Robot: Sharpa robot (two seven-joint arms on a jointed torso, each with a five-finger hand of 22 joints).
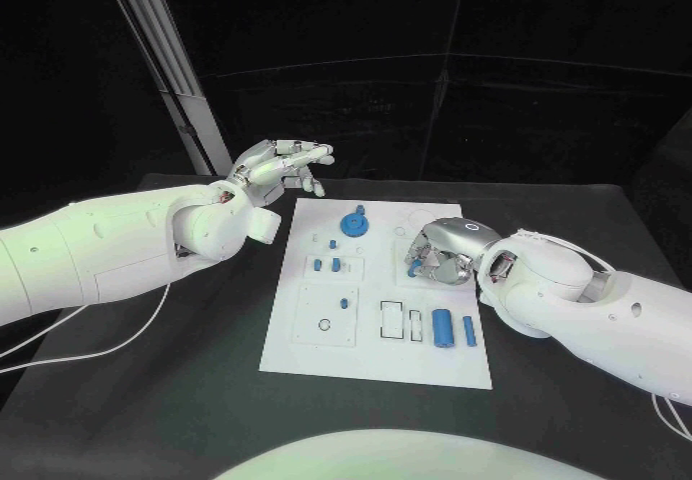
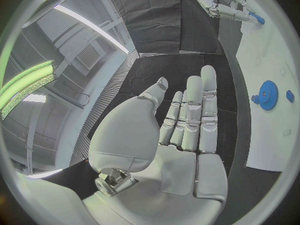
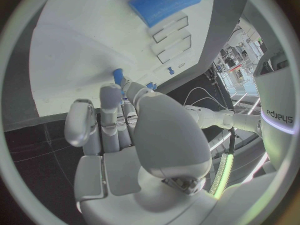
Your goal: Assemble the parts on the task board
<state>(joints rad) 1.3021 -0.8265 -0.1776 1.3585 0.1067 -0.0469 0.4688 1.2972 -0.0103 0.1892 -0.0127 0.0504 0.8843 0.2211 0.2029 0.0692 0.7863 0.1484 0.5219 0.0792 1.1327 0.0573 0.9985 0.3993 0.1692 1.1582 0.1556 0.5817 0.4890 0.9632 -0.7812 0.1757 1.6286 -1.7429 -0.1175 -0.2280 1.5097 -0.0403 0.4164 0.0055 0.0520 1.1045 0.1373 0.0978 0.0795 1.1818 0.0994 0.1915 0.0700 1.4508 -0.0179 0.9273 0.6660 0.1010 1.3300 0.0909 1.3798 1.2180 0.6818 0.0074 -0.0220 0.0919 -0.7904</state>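
Note:
The white task board [image 1: 378, 345] lies in the middle of the black table. On it are a blue gear [image 1: 355, 221] at the far end, several small blue pegs [image 1: 335, 265], and a thick blue cylinder [image 1: 443, 327] beside a thinner blue rod [image 1: 469, 330] near the right edge. My right hand [image 1: 440, 250] hovers low over the board's right side and pinches a small blue peg [image 3: 117, 76] at its fingertips, close to the board. My left hand [image 1: 281, 165] is raised beyond the board's far left corner, fingers stretched out and holding nothing. The left wrist view shows the gear [image 2: 269, 95] and the peg [image 2: 256, 19].
A slanted metal pole [image 1: 180, 90] stands behind the table at the back left. A white cable [image 1: 87, 350] runs over the table under my left arm. Black table surface [image 1: 202, 400] lies bare in front of the board.

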